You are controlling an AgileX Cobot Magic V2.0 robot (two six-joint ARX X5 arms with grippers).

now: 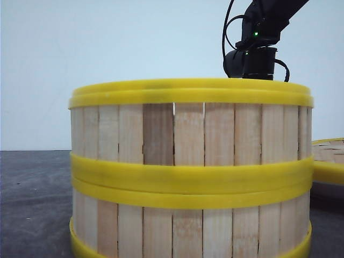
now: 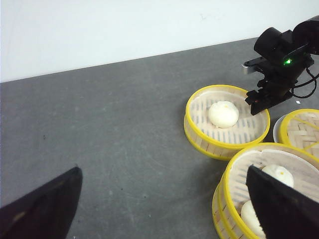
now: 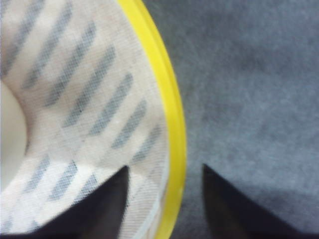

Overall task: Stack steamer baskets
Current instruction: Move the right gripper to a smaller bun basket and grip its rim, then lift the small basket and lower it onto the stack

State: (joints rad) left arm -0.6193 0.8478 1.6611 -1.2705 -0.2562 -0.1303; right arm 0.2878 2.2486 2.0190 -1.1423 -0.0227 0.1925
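Lay dark grey and matt, the bench (image 2: 124, 129), lightly scuffed, running back to a plain white wall (image 2: 99, 30) with no markings. Stood close before the front camera a stack of two steamer baskets (image 1: 191, 172), one on the other, pale slats between thick yellow rings, filling most of that view. Held two white buns (image 2: 276, 174) in the top tier, seen from the left wrist. Sat just beside the stack, apart from it, a single steamer basket (image 2: 227, 122) on the bench with one white bun (image 2: 223, 113) on its slatted floor. Showed at the edge a woven lid (image 2: 301, 127) resting over a white dish (image 2: 277, 130). Hovered over the single basket's rim the right gripper (image 3: 164, 199), jaws open, one finger inside the yellow ring above the cloth liner, the other outside over bare bench. Hung well above the bench the left gripper (image 2: 164, 199), jaws spread wide and holding nothing
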